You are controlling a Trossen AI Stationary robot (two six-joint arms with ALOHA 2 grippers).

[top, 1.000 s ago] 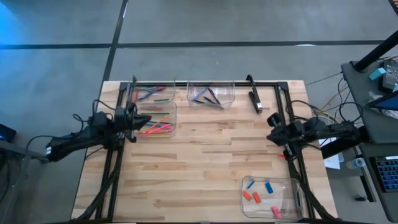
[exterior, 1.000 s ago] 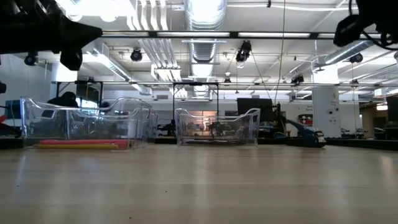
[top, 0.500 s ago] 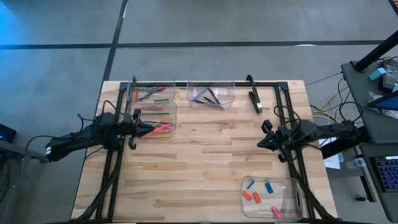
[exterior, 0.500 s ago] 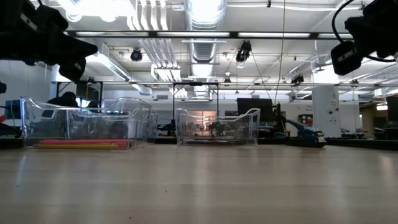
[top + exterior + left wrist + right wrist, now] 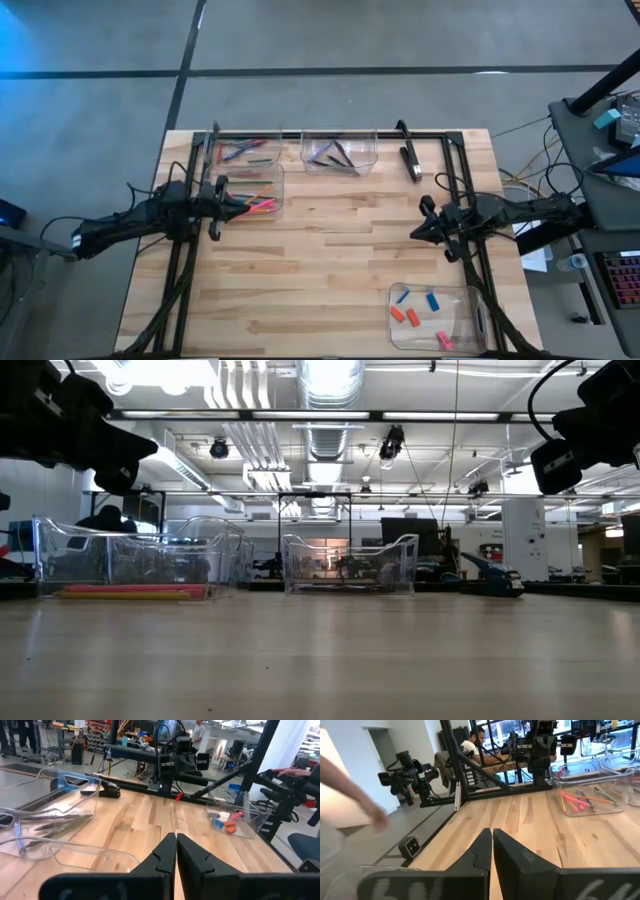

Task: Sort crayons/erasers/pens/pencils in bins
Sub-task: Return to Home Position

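Observation:
Four clear bins stand on the wooden table. One at the far left (image 5: 245, 150) holds coloured sticks. The one beside it (image 5: 256, 195) holds pink and orange sticks (image 5: 575, 800). The far middle bin (image 5: 340, 152) holds the dark pens (image 5: 55, 817). The near right bin (image 5: 437, 315) holds the erasers (image 5: 227, 824). My left gripper (image 5: 238, 207) hangs shut and level above the near edge of the pink-stick bin, holding nothing (image 5: 176, 840). My right gripper (image 5: 414, 234) hangs shut and level at the table's right side, pointing toward the middle, also holding nothing (image 5: 491, 836).
A dark hand tool (image 5: 410, 160) lies at the far right of the table. The black frame rails (image 5: 460, 180) run along the far, left and right sides. Bare wood (image 5: 330, 250) spans the middle. A seated person (image 5: 470, 747) and a blurred hand (image 5: 377, 822) show beyond the table.
Both grippers have tipped up from slanting downward to pointing level across the table, toward each other. The right one has also sunk a little and reached toward the table's middle. Both have stayed shut. Nothing in the bins has moved.

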